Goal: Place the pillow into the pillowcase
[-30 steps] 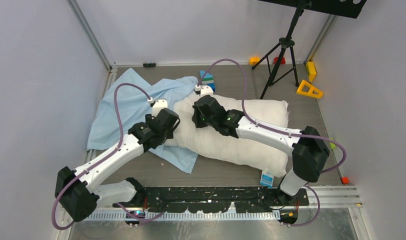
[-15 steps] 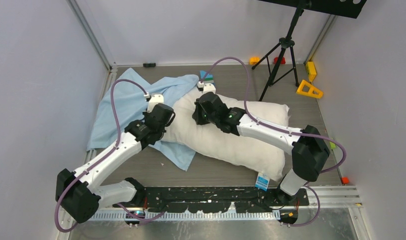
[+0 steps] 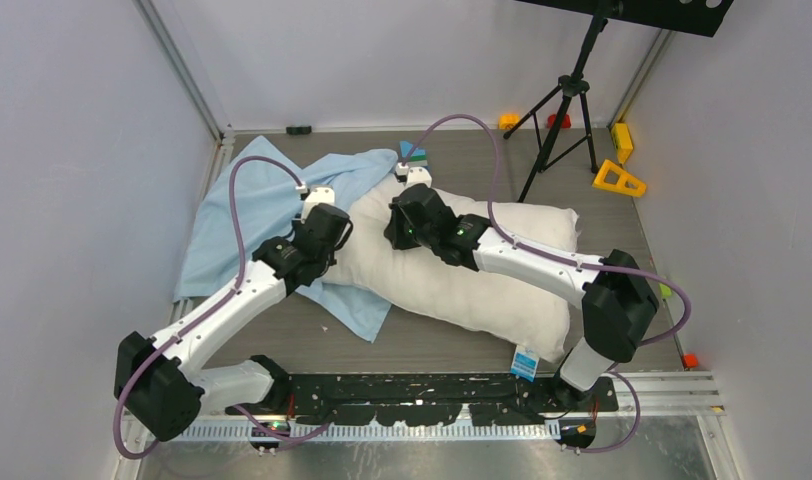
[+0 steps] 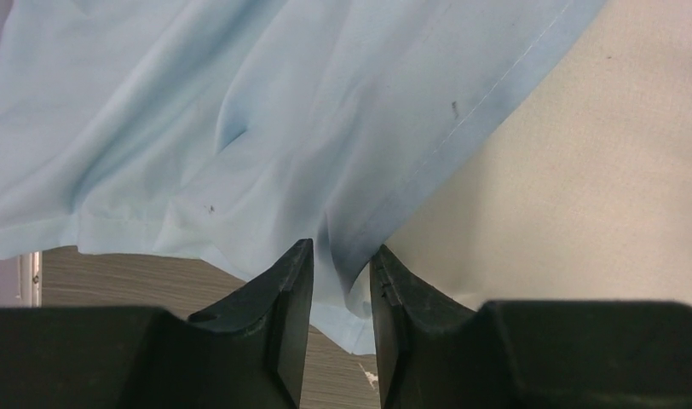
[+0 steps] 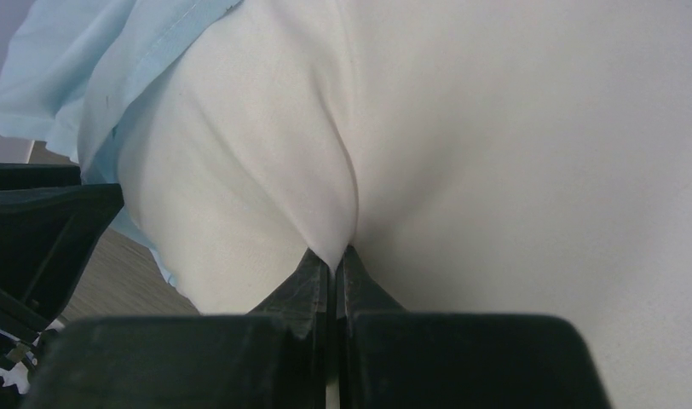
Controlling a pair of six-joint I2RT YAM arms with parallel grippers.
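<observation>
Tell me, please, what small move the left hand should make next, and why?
Probably close the left hand on the pillowcase: its jaws stand apart astride a fold of the hem, where the blue cloth overlaps the pillow. The right hand is shut on a pinch of pillow fabric, so the hem needs a firm hold before being pulled over.

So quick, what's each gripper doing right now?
Left gripper: partly open, pillowcase edge between its jaws, grip unclear.
Right gripper: shut, pinching a fold of the pillow.
</observation>
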